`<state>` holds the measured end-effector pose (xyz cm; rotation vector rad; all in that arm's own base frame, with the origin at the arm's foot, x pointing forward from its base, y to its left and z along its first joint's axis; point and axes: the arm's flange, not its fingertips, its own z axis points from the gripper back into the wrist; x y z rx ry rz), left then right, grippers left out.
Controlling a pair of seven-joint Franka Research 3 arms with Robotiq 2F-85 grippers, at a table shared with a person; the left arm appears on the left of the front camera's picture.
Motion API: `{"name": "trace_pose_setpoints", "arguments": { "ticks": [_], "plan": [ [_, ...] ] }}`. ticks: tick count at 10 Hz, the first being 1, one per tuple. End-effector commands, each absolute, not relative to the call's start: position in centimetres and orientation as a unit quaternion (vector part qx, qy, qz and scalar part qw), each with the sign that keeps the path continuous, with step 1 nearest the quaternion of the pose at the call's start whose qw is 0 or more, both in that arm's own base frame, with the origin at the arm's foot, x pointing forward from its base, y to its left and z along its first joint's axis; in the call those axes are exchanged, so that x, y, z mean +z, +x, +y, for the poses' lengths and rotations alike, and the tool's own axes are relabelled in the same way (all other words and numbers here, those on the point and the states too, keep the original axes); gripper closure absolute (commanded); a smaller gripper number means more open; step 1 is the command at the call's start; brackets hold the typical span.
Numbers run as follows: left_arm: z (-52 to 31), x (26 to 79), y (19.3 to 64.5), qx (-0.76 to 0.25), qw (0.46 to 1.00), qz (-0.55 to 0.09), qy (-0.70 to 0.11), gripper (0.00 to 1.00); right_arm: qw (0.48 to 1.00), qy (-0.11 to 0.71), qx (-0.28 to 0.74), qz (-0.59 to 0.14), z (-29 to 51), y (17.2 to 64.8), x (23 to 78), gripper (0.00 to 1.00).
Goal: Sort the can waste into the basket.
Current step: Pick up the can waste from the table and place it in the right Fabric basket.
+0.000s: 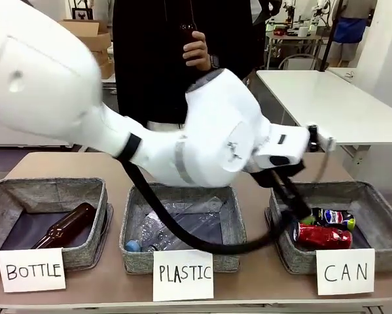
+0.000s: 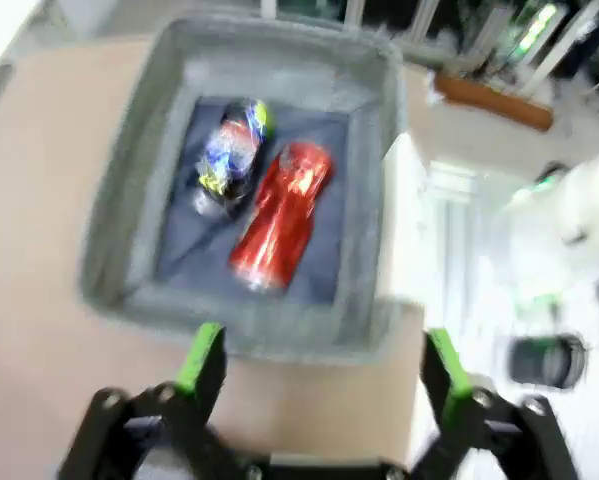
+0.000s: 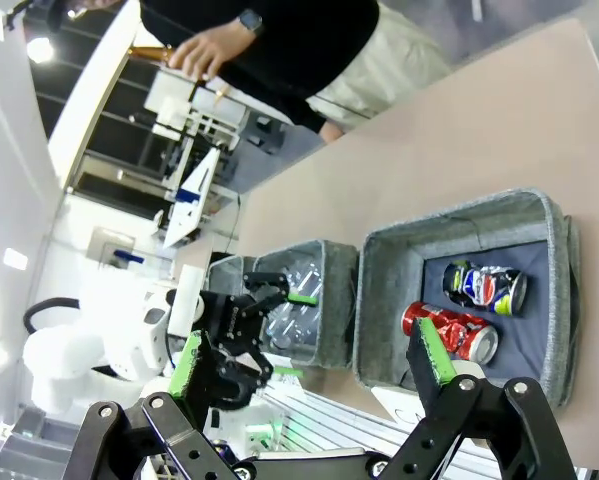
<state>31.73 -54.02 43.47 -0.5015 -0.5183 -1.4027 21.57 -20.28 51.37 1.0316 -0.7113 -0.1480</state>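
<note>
Nearest, three grey baskets sit in a row on the bench (image 1: 117, 288), carded BOTTLE, PLASTIC and CAN. The left end effector (image 2: 324, 365) hangs over the CAN basket (image 1: 372, 203), released and empty. Inside lie the red can (image 1: 323, 237) and the blue can (image 1: 334, 218), touching. The right end effector (image 3: 309, 365) is also spread wide, empty. Behind the bench stands a person (image 1: 156, 59).

The red can (image 1: 322, 237) lies on its side on the dark bottom of the grey fabric basket (image 1: 379, 204) carded "CAN", near the front wall. The dark blue can (image 1: 334, 218), with a red-white-blue logo and looking dented, lies on its side just behind it, the two close alongside each other.
</note>
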Motion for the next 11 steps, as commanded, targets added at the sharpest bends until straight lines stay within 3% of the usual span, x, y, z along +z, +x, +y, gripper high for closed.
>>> {"name": "trace_pose_setpoints", "arguments": {
  "ticks": [1, 4, 6, 7, 9, 11],
  "plan": [
    [-45.9, 47.0, 33.5, -0.627, 0.759, -0.134, -0.108, 0.00, 0.806, 0.484, -0.071, -0.333, -20.4, 21.6, 51.5, 0.00],
    [-26.4, 52.7, 39.5, -0.486, 0.859, -0.012, -0.162, 0.00, 0.810, 0.485, -0.052, -0.327, -19.7, 22.2, 52.3, 0.00],
    [-14.5, 55.7, 43.0, -0.327, 0.906, 0.044, -0.263, 0.00, 0.827, 0.473, -0.032, -0.302, -16.7, 25.3, 52.6, 0.00],
    [-8.7, 56.4, 44.5, -0.256, 0.902, 0.058, -0.344, 0.00, 0.838, 0.464, -0.005, -0.288, -14.3, 27.2, 53.0, 0.00],
    [3.5, 56.3, 46.0, -0.110, 0.853, -0.013, -0.510, 0.00, 0.840, 0.473, 0.069, -0.257, -8.6, 31.1, 54.4, 0.00],
    [12.3, 55.5, 43.6, -0.071, 0.709, -0.093, -0.695, 0.00, 0.838, 0.477, 0.105, -0.243, -4.7, 34.1, 55.6, 0.00]
  ]
}}
